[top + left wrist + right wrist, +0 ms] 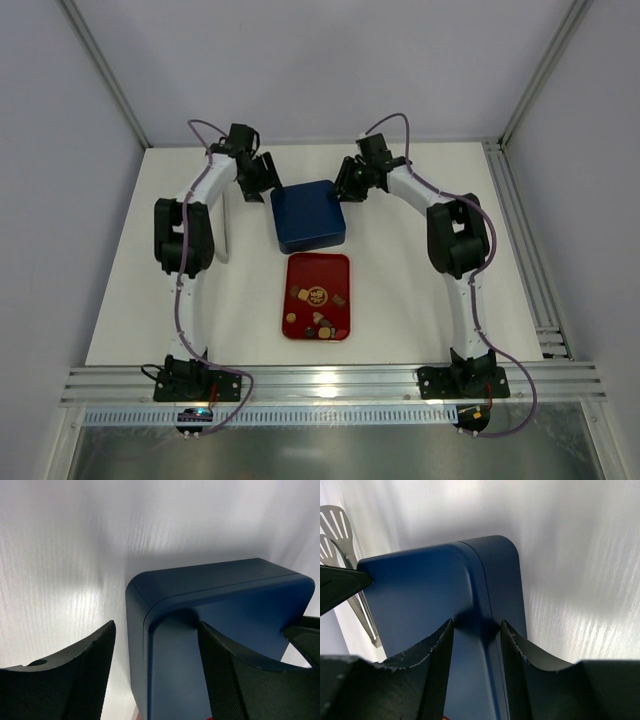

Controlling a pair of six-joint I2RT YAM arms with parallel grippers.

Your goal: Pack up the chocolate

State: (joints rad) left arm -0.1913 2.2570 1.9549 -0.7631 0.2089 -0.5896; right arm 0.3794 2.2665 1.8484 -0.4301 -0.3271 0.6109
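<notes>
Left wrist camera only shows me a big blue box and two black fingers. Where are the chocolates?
Observer: The chocolates lie on a red tray, which sits on the table just on the arms' side of the blue box.
Operator: Where's the other arm?
Observer: The right gripper is at the box's far right corner, with one finger on each side of the edge.
Operator: Is anything else out there?
Observer: A slotted metal spatula lies left of the box, beside the left arm.
</notes>
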